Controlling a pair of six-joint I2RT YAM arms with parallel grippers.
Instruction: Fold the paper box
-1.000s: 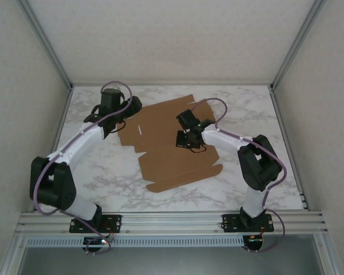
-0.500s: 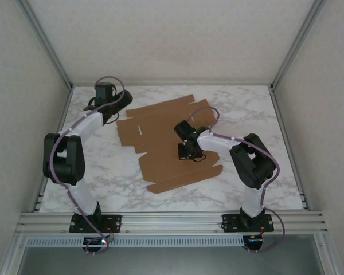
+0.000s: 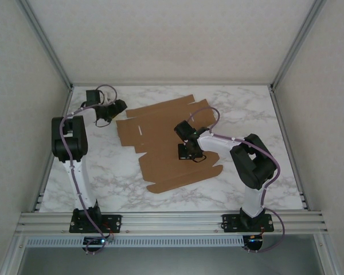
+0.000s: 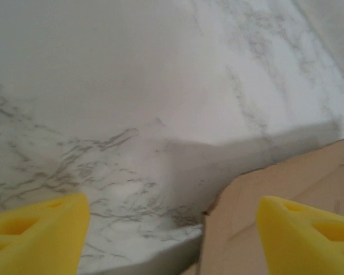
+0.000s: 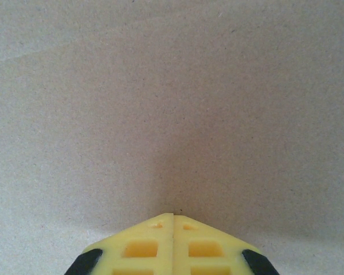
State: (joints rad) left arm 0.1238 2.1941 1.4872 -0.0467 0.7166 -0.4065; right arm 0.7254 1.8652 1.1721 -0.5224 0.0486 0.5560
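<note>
The paper box is a flat brown cardboard sheet with flaps and slits, lying unfolded on the marble table. My right gripper stands tip-down on the sheet's middle, shut with nothing in it. In the right wrist view its yellow tips meet against the cardboard. My left gripper hovers at the far left, just beyond the sheet's left corner, and is open. In the left wrist view, the left gripper has marble between its fingers, and a corner of the cardboard lies by the right finger.
Pale walls and aluminium posts enclose the table on three sides. A metal rail with both arm bases runs along the near edge. Bare marble lies to the right of the sheet and in front of it.
The left arm has reached forward and down along the left wall, carrying its gripper off the sheet's left edge toward the far-left corner. The right gripper has slid slightly nearer on the cardboard.
</note>
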